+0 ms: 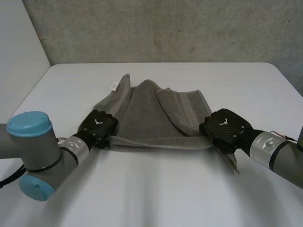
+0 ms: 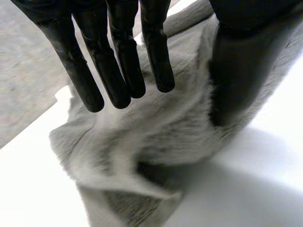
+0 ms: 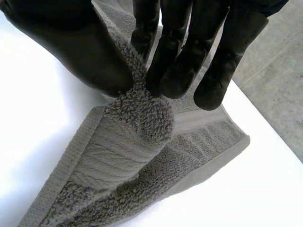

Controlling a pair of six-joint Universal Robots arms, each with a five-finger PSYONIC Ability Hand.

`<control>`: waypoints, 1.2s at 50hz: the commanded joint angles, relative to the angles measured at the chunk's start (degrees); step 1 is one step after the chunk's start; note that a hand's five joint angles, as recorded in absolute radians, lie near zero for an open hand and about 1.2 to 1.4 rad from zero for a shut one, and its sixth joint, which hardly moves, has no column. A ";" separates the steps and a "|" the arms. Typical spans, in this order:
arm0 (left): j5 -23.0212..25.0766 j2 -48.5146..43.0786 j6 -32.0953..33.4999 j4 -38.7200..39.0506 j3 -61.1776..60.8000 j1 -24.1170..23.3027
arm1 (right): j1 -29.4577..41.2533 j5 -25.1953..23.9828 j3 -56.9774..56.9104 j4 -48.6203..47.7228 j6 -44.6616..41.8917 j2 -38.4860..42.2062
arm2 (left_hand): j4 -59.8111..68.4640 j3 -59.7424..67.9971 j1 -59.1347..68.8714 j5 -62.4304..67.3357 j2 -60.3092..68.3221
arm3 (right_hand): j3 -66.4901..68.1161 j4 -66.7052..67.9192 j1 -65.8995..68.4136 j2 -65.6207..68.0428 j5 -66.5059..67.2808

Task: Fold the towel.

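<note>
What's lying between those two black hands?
The grey towel: in the head view its near edge runs from the left hand to the right hand.

One rumpled grey terry towel (image 1: 147, 118) — with a single small white tag (image 1: 114, 86) — one white table (image 1: 156, 189), and two black hands: left hand (image 1: 98, 126), right hand (image 1: 224, 128).

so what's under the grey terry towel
The white table shows around the grey terry towel. Whatever lies beneath its folds is covered; the right hand pinches its near edge.

place: robot test lab | signs: white table (image 1: 156, 189); bare concrete wall (image 1: 189, 28); grey arm (image 1: 284, 160)
</note>
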 commanded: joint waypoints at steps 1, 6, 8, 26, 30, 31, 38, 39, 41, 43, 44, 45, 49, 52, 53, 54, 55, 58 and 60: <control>-6.91 -0.53 -0.09 4.07 -0.58 0.12 | -1.17 -0.28 -0.57 -0.19 3.09 -0.07 | -2.86 -2.97 -2.07 -1.73 -2.56 | 3.86 3.37 5.14 4.94 4.68; -8.41 -0.53 0.09 6.00 -0.76 0.21 | -3.63 0.42 -1.18 -0.19 4.24 -0.07 | -3.03 -3.14 -2.24 -1.90 -2.73 | 3.86 3.37 5.14 4.94 4.68; -8.67 -0.27 0.09 6.00 -0.76 0.47 | -4.86 1.38 -2.14 -0.28 5.46 0.10 | -3.03 -3.14 -2.24 -1.90 -2.73 | 3.86 3.37 5.14 4.94 4.68; -7.88 2.10 -0.18 5.30 -2.87 0.56 | -5.48 4.82 -2.59 -0.19 11.52 2.48 | 33.79 33.67 34.58 34.92 34.08 | -8.40 -8.89 -7.13 -7.32 -7.58; -7.97 2.72 -0.44 5.30 -3.04 0.74 | -5.22 4.91 -2.24 -0.10 14.25 2.04 | 33.79 33.67 34.58 34.92 34.08 | -47.50 -47.99 -46.23 -46.42 -46.68; -7.97 2.72 -0.44 5.30 -3.04 0.74 | -5.22 4.91 -2.24 -0.10 14.26 2.04 | 33.79 33.67 34.58 34.92 34.08 | -47.55 -48.04 -46.28 -46.47 -46.73; -7.97 3.86 -0.70 5.12 -3.66 1.09 | -6.00 4.29 1.88 0.34 15.75 -0.85 | 33.79 33.67 34.58 34.92 34.08 | -54.95 -55.44 -53.68 -53.87 -54.13; -7.97 3.86 -0.70 5.12 -3.66 1.09 | -6.01 4.29 1.89 0.34 15.75 -0.86 | 33.79 33.67 34.58 34.92 34.08 | -54.95 -55.44 -53.68 -53.87 -54.13; -7.97 4.13 -0.79 4.86 -3.66 1.27 | -6.01 4.11 5.22 -0.10 15.75 -4.10 | 33.79 33.67 34.58 34.92 34.08 | -54.62 -55.11 -53.34 -53.54 -53.80; -7.97 4.65 -1.49 4.16 -3.74 1.53 | -6.09 4.20 6.89 -0.45 15.75 -5.07 | 33.79 33.67 34.58 34.92 34.08 | -54.45 -54.94 -53.18 -53.37 -53.63; -7.97 4.65 -1.49 4.16 -3.74 1.53 | -6.09 4.20 6.90 -0.45 15.75 -5.08 | 33.79 33.67 34.58 34.92 34.08 | -54.45 -54.94 -53.17 -53.37 -53.63; -7.97 4.83 -1.93 3.90 -3.74 1.79 | -6.53 4.12 8.30 -0.89 15.75 -5.60 | 33.79 33.67 34.58 34.92 34.08 | -54.11 -54.60 -52.84 -53.03 -53.30; -7.97 5.18 -2.90 3.81 -3.57 2.23 | -8.20 4.29 11.64 -5.62 15.75 -5.87 | 33.79 33.67 34.58 34.92 34.08 | -53.61 -54.10 -52.34 -52.53 -52.79; -7.97 5.18 -3.08 3.81 -3.39 2.32 | -8.47 4.55 12.09 -7.40 15.75 -5.87 | 33.79 33.67 34.58 34.92 34.08 | -53.44 -53.93 -52.17 -52.36 -52.62; -7.97 5.18 -3.08 3.81 -3.22 2.32 | -8.47 4.82 12.26 -8.53 15.75 -5.78 | 33.79 33.67 34.58 34.92 34.08 | -52.94 -53.43 -51.67 -51.86 -52.12; -7.97 5.18 -3.08 3.72 -3.13 2.41 | -8.55 4.91 12.35 -9.58 15.75 -5.78 | 33.79 33.67 34.58 34.92 34.08 | -52.43 -52.92 -51.16 -51.35 -51.62; -7.97 5.18 -3.08 3.72 -3.13 2.41 | -8.55 4.91 12.35 -9.59 15.75 -5.78 | 33.79 33.67 34.58 34.92 34.08 | -52.43 -52.92 -51.16 -51.35 -51.61; -7.97 5.27 -3.16 3.63 -3.13 3.20 | -9.08 5.17 12.35 -10.65 15.75 -5.43 | 33.79 33.67 34.58 34.92 34.08 | -49.91 -50.40 -48.63 -48.83 -49.09; -7.97 5.44 -3.16 3.28 -3.22 3.73 | -9.70 5.17 12.35 -11.00 15.92 -4.56 | 33.79 33.67 34.58 34.92 34.08 | -47.57 -48.06 -46.29 -46.49 -46.75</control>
